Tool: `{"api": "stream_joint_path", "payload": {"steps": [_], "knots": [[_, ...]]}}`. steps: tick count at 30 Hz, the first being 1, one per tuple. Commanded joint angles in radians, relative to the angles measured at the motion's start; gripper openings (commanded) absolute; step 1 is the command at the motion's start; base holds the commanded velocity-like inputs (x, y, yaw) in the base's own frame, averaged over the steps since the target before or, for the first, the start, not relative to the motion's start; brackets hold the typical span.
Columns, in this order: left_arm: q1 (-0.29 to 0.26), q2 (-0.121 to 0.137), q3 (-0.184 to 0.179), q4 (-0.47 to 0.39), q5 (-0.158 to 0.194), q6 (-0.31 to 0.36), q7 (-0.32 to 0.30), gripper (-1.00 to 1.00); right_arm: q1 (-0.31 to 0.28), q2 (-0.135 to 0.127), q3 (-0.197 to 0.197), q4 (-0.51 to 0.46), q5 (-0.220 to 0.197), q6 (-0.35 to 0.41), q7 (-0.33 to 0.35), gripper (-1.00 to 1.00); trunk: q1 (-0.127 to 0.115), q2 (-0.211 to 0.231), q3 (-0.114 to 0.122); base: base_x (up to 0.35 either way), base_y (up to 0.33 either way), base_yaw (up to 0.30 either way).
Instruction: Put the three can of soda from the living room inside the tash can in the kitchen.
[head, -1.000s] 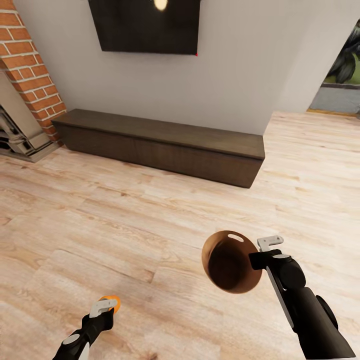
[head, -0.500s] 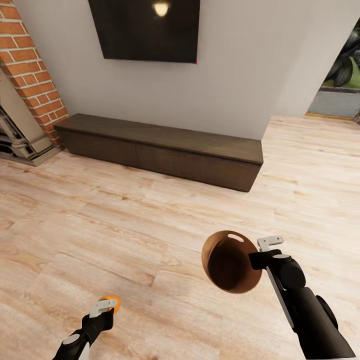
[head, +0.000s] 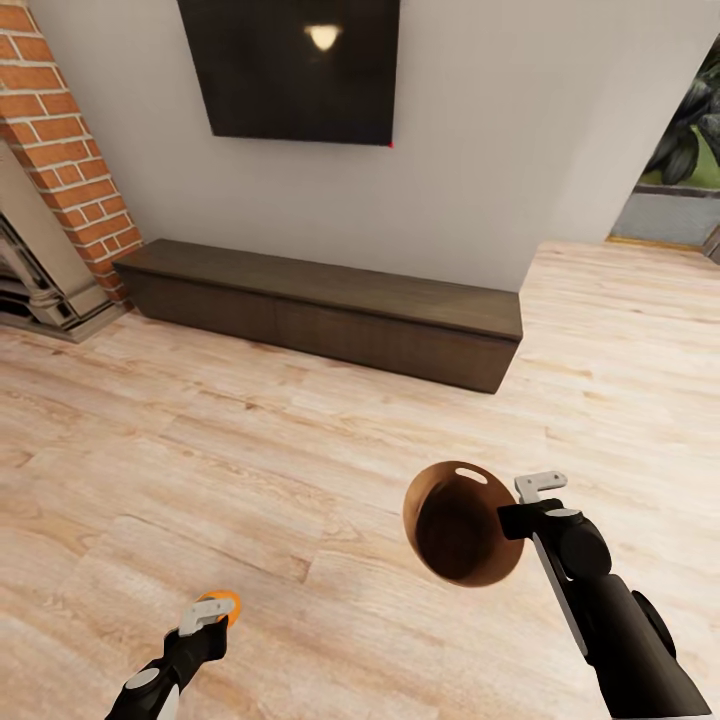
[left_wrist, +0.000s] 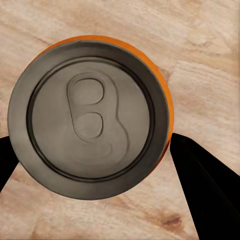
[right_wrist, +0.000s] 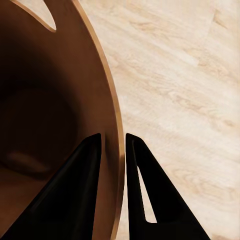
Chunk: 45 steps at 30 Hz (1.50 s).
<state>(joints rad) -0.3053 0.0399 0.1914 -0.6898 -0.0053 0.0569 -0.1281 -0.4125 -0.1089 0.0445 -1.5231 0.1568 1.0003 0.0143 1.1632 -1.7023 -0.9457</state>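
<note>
Orange can (head: 222, 606) gripped in my left gripper (head: 207, 612), upright, lid facing wrist camera. Right gripper (head: 520, 510) pinches bin (head: 458, 522) rim, mouth tilted toward me. Bin lies at 2 o'clock from can; left arm carries can there, I judge.

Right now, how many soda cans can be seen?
1: an orange can clamped in the left gripper, above the wood floor. Others may be out of sight.
</note>
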Motion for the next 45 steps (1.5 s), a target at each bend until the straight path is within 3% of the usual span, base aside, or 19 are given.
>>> {"api": "stream_joint_path", "payload": {"steps": [1,33,45], "knots": [[0.0,0.0,0.0,0.0,-0.001,0.0,-0.001,-1.0,0.0,0.0,0.0,0.0,-0.007,0.0,0.004,-1.0,-0.004,0.007,0.004,0.0,0.0,0.0],[0.0,0.0,0.0,0.0,-0.001,0.0,-0.001,-1.0,0.0,0.0,0.0,0.0,-0.007,0.0,0.004,-1.0,-0.127,0.231,0.11,0.0,0.0,0.0],[0.0,0.0,0.0,-0.072,0.004,0.0,-0.025,-1.0,0.0,0.001,0.003,0.0,-0.007,0.0,0.004,-1.0,-0.127,0.231,0.11,0.0,0.0,0.0]]}}
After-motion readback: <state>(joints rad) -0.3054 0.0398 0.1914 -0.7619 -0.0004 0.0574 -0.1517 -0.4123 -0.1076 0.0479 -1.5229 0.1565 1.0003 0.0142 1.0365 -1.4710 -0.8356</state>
